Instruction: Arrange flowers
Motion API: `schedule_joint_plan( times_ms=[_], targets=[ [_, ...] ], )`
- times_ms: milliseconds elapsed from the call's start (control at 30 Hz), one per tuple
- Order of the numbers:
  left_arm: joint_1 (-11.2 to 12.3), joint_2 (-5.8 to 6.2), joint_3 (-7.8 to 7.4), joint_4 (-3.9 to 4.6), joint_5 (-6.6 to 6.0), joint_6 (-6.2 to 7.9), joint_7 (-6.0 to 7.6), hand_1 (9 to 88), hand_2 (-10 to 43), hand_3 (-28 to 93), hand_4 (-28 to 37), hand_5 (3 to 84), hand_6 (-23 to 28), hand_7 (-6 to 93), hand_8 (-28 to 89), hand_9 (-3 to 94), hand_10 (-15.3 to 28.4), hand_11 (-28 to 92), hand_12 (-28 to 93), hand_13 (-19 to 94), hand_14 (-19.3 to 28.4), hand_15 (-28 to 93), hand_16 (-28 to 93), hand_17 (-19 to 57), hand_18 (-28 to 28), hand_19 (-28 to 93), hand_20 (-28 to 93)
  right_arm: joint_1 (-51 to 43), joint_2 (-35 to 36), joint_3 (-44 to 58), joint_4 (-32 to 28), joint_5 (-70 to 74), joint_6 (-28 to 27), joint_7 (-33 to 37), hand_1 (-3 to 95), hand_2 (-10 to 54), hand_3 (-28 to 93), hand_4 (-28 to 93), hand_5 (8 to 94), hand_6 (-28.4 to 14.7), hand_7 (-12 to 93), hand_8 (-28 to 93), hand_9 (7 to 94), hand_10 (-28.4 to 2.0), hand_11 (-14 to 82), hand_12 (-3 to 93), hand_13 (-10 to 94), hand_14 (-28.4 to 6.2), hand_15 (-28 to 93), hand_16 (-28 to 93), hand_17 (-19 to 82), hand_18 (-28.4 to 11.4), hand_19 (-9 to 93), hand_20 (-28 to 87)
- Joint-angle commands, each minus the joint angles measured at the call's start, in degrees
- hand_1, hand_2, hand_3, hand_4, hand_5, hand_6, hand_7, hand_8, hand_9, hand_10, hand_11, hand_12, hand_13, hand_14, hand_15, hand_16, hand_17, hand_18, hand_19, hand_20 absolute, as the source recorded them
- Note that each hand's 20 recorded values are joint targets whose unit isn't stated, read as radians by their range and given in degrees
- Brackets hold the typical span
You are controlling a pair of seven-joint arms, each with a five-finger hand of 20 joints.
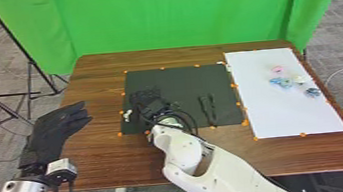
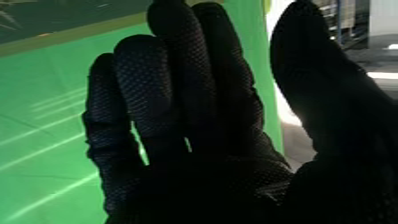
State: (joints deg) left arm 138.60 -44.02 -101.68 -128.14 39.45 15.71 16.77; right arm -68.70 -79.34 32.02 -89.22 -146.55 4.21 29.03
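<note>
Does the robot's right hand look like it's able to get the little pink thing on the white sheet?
Probably yes. The right hand looks open, over the dark mat, and nothing tall stands between it and the pink thing on the white sheet.

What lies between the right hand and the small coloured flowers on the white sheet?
In the head view, two slim dark items lie on the black mat; past its orange-marked edge comes a bare strip of white sheet.
</note>
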Motion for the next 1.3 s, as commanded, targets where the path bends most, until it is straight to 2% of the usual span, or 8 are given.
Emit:
schedule_joint_plan(
  times_ms=[33,133,167,267,567,700,1067,1300],
  targets=[
    [0.7,-0.90,-0.30,-0.07,0.06,0.27,0.01,26.8,6.1,83,-13.9,45.8,13.9,13.6,-8,38.0,22.2,35,9,27,28.3,58,-12,-9.9,21.2,56,11,-2.7,-0.3,5.1,-3.4,0.2,-10.5,-11.1,30.6,-8.6,84,-28,61.1,-5.7,28,-15,60.8,-16.6,37.8,19.4,47,-16.0,75,19,14,-27.0,75,27],
    [1.3,-1.27,-0.70,-0.24,-0.02,0.56,0.29,26.8,6.1,83,-13.9,45.7,13.8,13.8,-8,38.0,22.2,35,9,27,28.3,58,-12,-9.9,21.2,56,11,-3.7,-0.5,6.2,-4.4,-2.5,-14.3,-14.2,18.2,2.6,84,-28,55.0,-4.8,26,-15,49.9,-19.7,28.8,18.4,34,-20.8,75,13,4,-28.2,67,32],
    [1.8,-0.74,-0.78,-0.29,-0.43,0.96,1.17,26.8,6.2,83,-14.0,45.7,13.8,13.8,-9,38.0,22.2,35,9,27,28.3,58,-12,-9.9,21.2,56,11,-3.9,-0.6,6.3,-4.8,-3.7,-16.0,-14.4,16.7,3.9,84,-27,53.4,-4.9,24,-15,47.9,-20.6,27.7,18.5,31,-21.8,75,13,2,-28.3,66,32],
    [1.8,-0.69,-0.81,-0.38,-0.53,1.12,1.33,26.8,6.1,83,-13.9,45.7,13.9,13.8,-9,38.0,22.2,35,9,27,28.4,58,-12,-9.9,21.2,56,11,-4.2,-1.2,7.0,-5.4,-6.2,-20.0,-15.2,10.3,8.8,83,-26,46.7,-4.6,20,-13,36.7,-26.5,26.7,20.2,17,-26.2,76,13,-3,-28.4,63,32],
    [1.5,-1.34,-0.81,-0.34,-0.09,0.50,0.64,26.7,6.1,83,-13.8,45.8,13.9,13.8,-9,38.1,22.2,36,9,28,28.4,58,-12,-9.9,21.2,56,11,-4.5,-2.3,8.1,-4.8,-13.7,-29.8,-14.0,2.2,17.1,75,-24,38.5,-3.0,13,-12,18.9,-28.4,25.8,29.5,-5,-28.4,81,19,-13,-26.9,61,33],
    [2.2,-0.39,-0.77,-0.38,-0.89,1.10,1.49,26.8,6.1,83,-13.9,45.8,13.9,13.8,-9,38.1,22.1,35,9,28,28.4,58,-12,-9.9,21.2,56,11,-4.6,-2.4,8.2,-4.6,-14.6,-31.5,-14.0,1.8,18.1,72,-24,38.4,-3.0,13,-12,16.8,-28.4,27.6,32.3,-8,-28.4,83,21,-14,-26.4,61,33],
    [3.7,1.67,-1.23,-0.83,-2.46,2.79,2.95,26.8,6.1,83,-13.9,45.8,14.0,13.7,-9,38.1,22.2,35,9,28,28.4,58,-12,-9.9,21.2,56,11,-3.4,-1.0,5.8,-6.2,-12.5,-27.6,-14.1,0.6,18.9,72,-24,46.9,-4.8,15,-12,16.0,-28.4,33.3,35.3,-7,-28.4,85,23,-15,-26.4,62,34],
    [3.8,1.50,-1.55,-0.93,-2.18,2.59,2.25,26.8,6.2,83,-13.9,45.8,14.0,13.8,-9,38.1,22.2,35,9,28,28.4,58,-12,-9.8,21.2,56,11,-1.7,0.4,3.6,-6.6,-11.2,-23.3,-12.1,0.9,18.3,73,-24,47.7,-5.0,17,-13,17.9,-28.4,33.0,34.1,-6,-28.4,84,23,-15,-27.3,62,34]
  ],
)
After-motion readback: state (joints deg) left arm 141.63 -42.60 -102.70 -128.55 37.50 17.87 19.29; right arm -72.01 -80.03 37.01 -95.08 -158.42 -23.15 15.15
